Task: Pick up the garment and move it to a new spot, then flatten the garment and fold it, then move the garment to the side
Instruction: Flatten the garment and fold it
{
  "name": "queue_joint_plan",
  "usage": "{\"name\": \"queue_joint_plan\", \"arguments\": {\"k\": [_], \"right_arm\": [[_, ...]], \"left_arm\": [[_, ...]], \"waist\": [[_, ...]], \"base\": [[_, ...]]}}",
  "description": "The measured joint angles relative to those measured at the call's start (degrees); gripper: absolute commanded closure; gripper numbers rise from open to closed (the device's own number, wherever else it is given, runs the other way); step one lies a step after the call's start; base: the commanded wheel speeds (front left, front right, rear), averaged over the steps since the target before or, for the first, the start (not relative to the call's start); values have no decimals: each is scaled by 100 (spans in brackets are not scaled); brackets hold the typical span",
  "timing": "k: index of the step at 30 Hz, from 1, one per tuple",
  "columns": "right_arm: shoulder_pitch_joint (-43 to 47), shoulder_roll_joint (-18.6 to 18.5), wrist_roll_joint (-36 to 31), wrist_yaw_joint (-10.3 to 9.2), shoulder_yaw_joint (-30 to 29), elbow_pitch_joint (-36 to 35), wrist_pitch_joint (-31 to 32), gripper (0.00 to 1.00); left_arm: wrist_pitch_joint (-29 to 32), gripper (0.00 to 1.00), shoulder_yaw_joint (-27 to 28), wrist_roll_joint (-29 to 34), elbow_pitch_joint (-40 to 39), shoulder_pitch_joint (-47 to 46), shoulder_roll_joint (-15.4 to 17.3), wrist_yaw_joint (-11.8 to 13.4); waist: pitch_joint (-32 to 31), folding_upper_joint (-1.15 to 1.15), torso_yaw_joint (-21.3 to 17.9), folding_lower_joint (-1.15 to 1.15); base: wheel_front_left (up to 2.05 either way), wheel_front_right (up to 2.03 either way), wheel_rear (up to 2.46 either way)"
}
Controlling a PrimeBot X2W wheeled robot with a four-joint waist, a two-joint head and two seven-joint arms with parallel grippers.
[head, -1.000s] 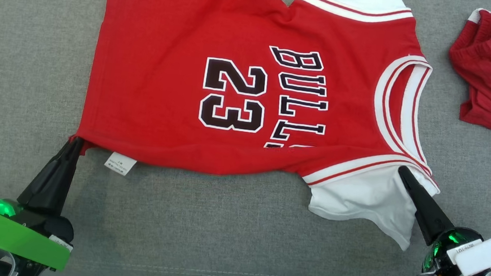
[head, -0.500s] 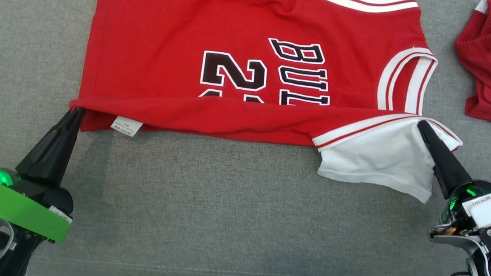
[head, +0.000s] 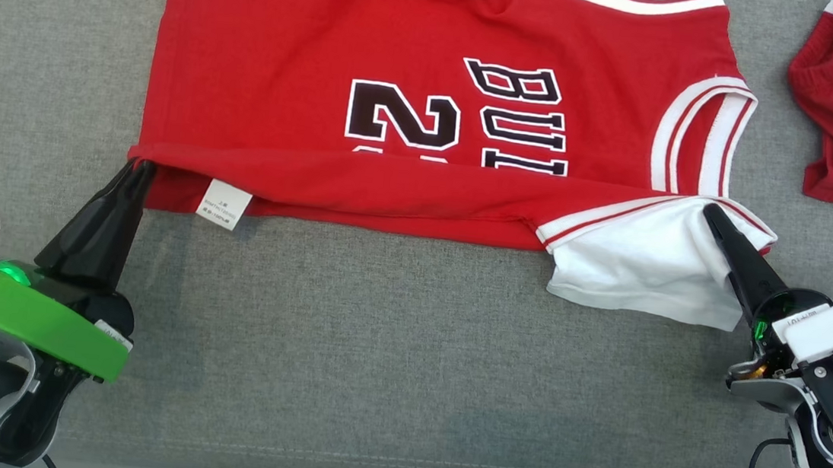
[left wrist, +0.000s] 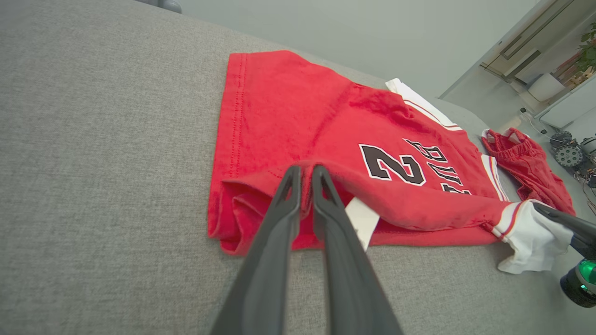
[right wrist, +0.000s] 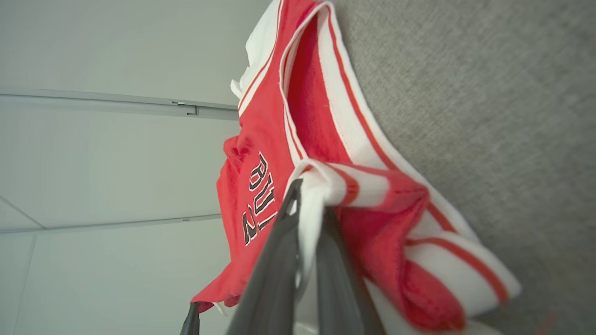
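Our left gripper (head: 142, 166) pinches the garment (head: 310, 63) by its hem, the red body spread beyond its fingertips. Our right gripper (head: 709, 212) is clamped on the white sleeve (head: 635, 263). Both have just carried the near edge forward over the number (head: 405, 114), and still hold it up off the table.

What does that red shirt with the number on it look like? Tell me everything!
The red jersey looks like soft knit cloth, with white-and-red striped trim, a white sleeve and black, white-edged letters and a number. It lies on the grey fabric surface, its near edge lifted and folded over, hiding part of the print. A small white label hangs from the hem. The left gripper pinches the hem corner, and the right gripper pinches the near sleeve.
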Motion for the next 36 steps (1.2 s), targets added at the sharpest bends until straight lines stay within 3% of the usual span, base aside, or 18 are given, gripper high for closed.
{"name": "queue_joint_plan", "arguments": {"k": [10, 19, 28, 36], "right_arm": [[-153, 85, 13, -1, -14, 102, 0, 100], [683, 69, 75, 2, 152, -209, 159, 100], [1547, 100, 303, 2, 311, -655, 355, 100], [1795, 285, 1057, 0, 491, -1511, 737, 100]], "left_arm": [[44, 93, -108, 57, 243, -111, -58, -10], [-8, 100, -80, 56, 238, 456, -13, 11], [83, 100, -90, 46, 81, 1123, 282, 115], [464, 100, -112, -412, -503, 1386, 479, 101]], "waist": [[-83, 0, 2, 0], [-321, 0, -6, 0], [-485, 0, -52, 0], [-407, 0, -57, 0]], "base": [[0, 0, 0], [0, 0, 0], [0, 0, 0], [0, 0, 0]]}}
